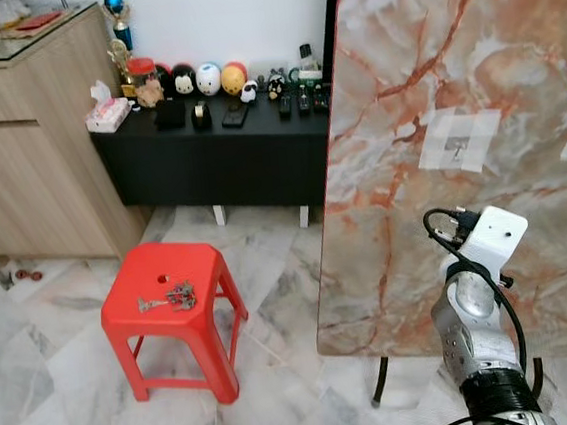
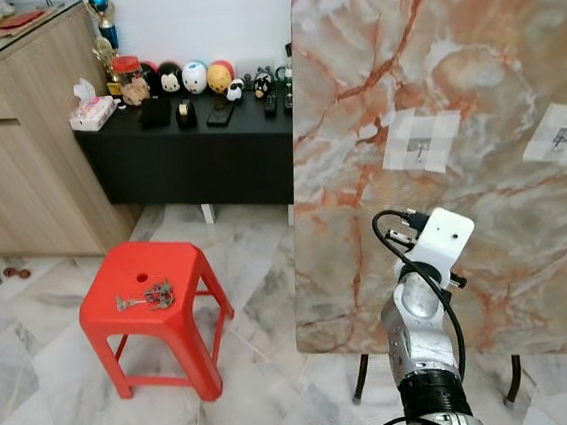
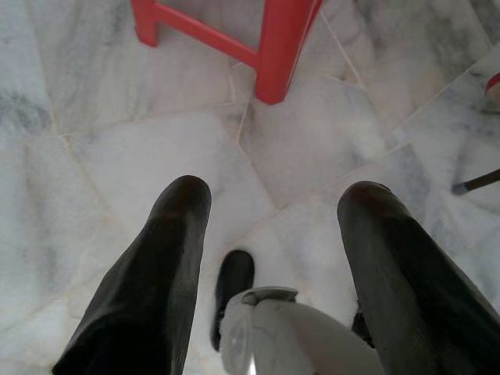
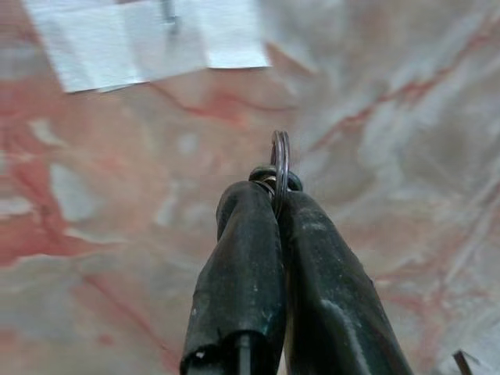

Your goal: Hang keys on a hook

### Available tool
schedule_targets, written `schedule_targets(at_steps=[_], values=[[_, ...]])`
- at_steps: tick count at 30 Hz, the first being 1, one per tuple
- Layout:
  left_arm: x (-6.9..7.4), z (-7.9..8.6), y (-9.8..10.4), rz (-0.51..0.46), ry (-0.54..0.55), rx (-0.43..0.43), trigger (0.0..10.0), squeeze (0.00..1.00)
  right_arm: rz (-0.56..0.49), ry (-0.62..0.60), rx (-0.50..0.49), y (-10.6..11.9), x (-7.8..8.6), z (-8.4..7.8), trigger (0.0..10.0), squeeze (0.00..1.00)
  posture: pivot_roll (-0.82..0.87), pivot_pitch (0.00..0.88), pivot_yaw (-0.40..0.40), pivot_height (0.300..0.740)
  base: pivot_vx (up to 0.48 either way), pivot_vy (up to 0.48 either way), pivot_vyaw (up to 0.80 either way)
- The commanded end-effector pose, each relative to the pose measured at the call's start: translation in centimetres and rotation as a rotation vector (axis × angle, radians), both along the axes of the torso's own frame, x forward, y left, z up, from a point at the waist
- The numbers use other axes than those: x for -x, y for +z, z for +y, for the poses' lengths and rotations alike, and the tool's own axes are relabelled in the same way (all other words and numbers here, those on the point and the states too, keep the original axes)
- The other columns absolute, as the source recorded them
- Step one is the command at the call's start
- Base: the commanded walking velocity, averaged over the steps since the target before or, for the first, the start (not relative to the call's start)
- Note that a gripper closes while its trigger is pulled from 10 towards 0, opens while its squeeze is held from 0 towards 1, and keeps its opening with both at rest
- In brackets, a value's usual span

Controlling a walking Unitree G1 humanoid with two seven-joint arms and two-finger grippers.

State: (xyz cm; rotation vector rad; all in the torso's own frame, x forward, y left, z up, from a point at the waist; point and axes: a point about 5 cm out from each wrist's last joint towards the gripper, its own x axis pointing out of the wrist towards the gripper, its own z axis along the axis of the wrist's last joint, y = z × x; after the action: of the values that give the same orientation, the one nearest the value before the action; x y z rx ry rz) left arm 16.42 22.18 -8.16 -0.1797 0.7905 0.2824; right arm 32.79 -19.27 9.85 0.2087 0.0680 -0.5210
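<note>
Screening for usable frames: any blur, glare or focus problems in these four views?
Both eye views sharp, evenly lit; right wrist view: board and taped hook soft, right pincer shut on key ring sharper; left wrist view: floor clear, fingers dark.

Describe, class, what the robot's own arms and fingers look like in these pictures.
The right arm is silver metal with a black ribbed band, a white boxy wrist housing and a looping black cable. The right gripper and left gripper each have two long, matte black, rounded fingers.
</note>
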Motion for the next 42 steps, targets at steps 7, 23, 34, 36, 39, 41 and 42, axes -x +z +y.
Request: schedule_targets(at_steps=[7,23,34,36,39,41,42], values=[[0.5,1.5,0.1,0.008,0.005,-0.015,10.0,0.0,-0.02,-0.009,-0.018,0.5,-0.4,0.1,10.0,0.0,0.17,0.0,-0.059,0.74,0.295,0.0,0.0],[1.1,1.7,0.0,0.016,0.007,-0.016,10.0,0.0,0.004,-0.033,-0.044,-0.2,0.4,0.2,10.0,0.0,0.17,0.0,-0.062,0.74,0.053,0.0,0.0],[2.1,3.6,0.2,0.008,0.017,-0.025,10.0,0.0,0.013,-0.174,0.084,0.3,1.8,-2.2,10.0,0.0,0.17,0.0,-0.063,0.74,0.0,0.0,0.0],[2.2,3.7,0.2,0.009,0.017,-0.026,10.0,0.0,0.011,-0.183,0.146,0.7,1.8,-2.6,10.0,0.0,0.17,0.0,-0.063,0.74,0.0,0.0,0.0],[2.5,4.3,0.4,0.001,0.019,-0.028,10.0,0.0,-0.001,-0.22,0.237,1.8,1.7,-3.4,10.0,0.0,0.17,0.0,-0.064,0.74,0.0,0.0,0.0],[2.2,4.0,0.4,-0.005,0.015,-0.027,10.0,0.0,0.014,-0.221,0.247,1.8,1.6,-3.5,10.0,0.0,0.17,0.0,-0.063,0.74,0.0,0.0,0.0],[1.8,3.1,0.3,-0.015,0.004,-0.024,10.0,0.0,0.02,-0.224,0.266,1.8,1.6,-3.6,10.0,0.0,0.17,0.0,-0.064,0.74,0.0,0.0,0.0]])
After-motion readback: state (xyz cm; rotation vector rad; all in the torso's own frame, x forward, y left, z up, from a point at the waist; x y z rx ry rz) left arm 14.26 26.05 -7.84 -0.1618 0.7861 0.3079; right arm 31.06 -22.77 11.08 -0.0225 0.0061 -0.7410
